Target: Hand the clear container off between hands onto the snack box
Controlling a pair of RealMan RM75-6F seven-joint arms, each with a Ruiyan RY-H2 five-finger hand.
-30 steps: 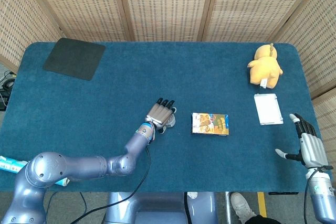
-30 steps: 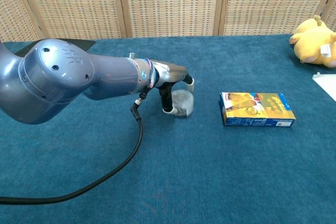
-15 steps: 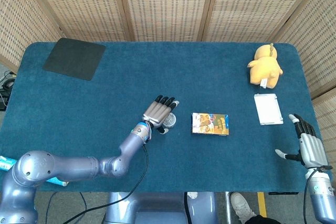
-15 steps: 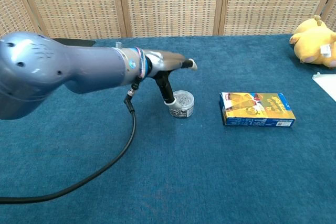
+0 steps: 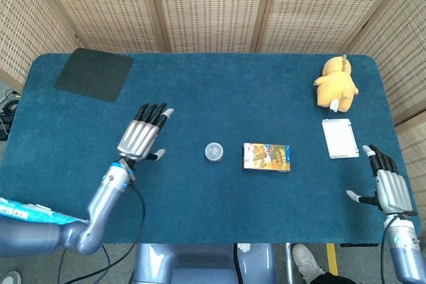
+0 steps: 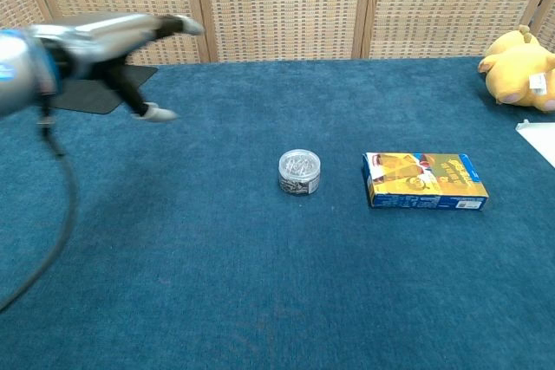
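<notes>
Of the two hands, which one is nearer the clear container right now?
The left hand, open over the cloth left of the clear container. The right hand sits at the table's far right edge, beyond the snack box.

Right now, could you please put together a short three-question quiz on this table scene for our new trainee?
1. True or false: the clear container rests on top of the snack box.
2. Which hand is nearer the clear container? A) left hand B) right hand
3. Fill in: the yellow plush toy sits just beyond a flat ____ card in the head view.

Key:
1. False. It stands on the blue table, beside the box and apart from it.
2. A. Both hands are open and hold nothing.
3. white.
</notes>
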